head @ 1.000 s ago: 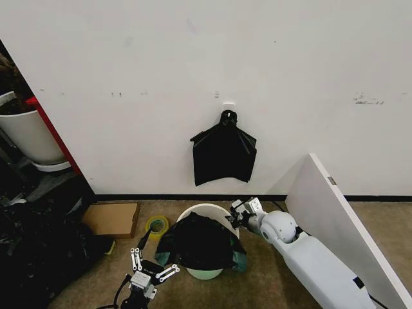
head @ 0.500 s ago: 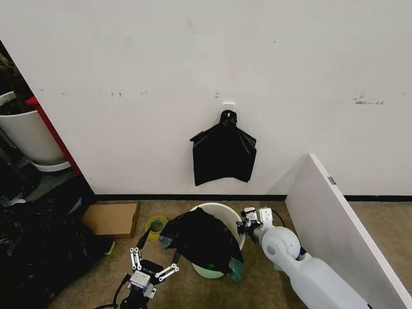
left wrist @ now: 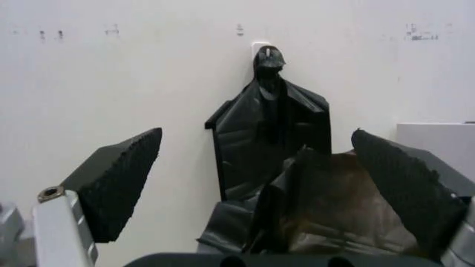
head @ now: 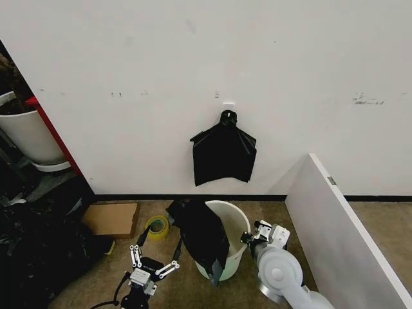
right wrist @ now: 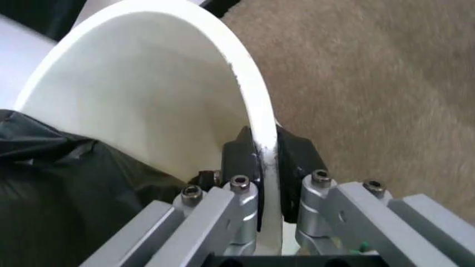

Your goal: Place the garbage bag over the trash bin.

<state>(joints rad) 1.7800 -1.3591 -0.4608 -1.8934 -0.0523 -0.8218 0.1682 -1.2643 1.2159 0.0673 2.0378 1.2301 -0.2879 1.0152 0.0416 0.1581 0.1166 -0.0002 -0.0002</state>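
One hand [right wrist: 261, 161] pinches tilted trash bin [right wrist: 148, 111] rim.

We see a white trash bin [head: 230, 226] with a shiny black garbage bag [head: 201, 233] on it. A black bundle of bags [head: 223, 153] hangs on the white wall [head: 290, 77]. The carpet [right wrist: 386, 83] is brown. A yellow roll of tape [head: 156, 226] lies by a brown cardboard box [head: 113, 218].
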